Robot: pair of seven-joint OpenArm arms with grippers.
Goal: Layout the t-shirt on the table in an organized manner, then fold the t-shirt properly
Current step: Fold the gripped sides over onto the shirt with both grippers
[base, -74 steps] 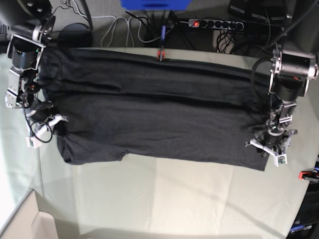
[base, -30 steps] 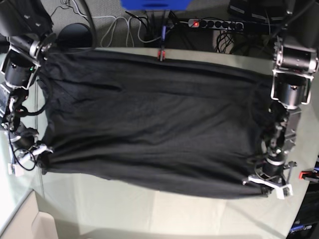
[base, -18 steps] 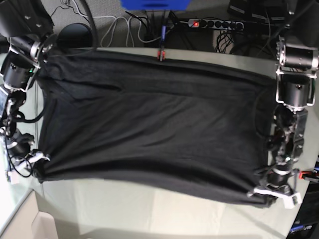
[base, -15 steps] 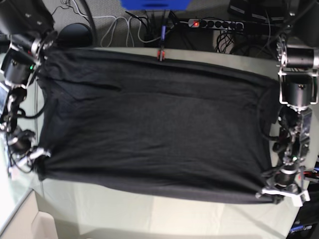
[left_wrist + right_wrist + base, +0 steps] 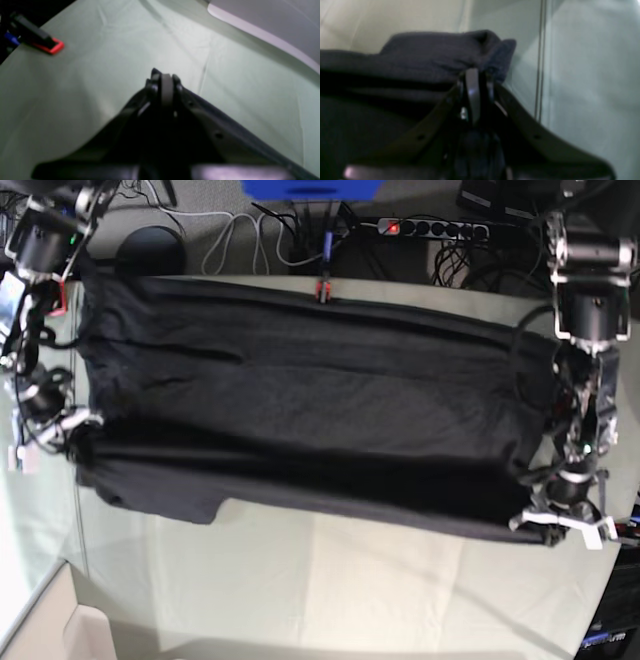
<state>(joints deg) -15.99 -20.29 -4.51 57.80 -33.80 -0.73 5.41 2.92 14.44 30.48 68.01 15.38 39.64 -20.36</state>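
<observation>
Both wrist views are blurred; the t-shirt [image 5: 300, 410] hides most of the table [image 5: 350, 590].

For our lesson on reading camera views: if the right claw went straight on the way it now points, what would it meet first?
The bunched t-shirt edge. The right claw is shut on it, and the fold rises just ahead of its tips. Beyond lies only the table cloth, though depth is hard to judge in this blurred wrist view.

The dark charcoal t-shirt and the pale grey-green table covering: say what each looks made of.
The dark charcoal t-shirt looks like soft matte knit fabric, probably cotton: it drapes and bunches in limp folds without shine. The pale grey-green table covering looks like thin woven cloth, matte, with faint creases and fold lines.
</observation>
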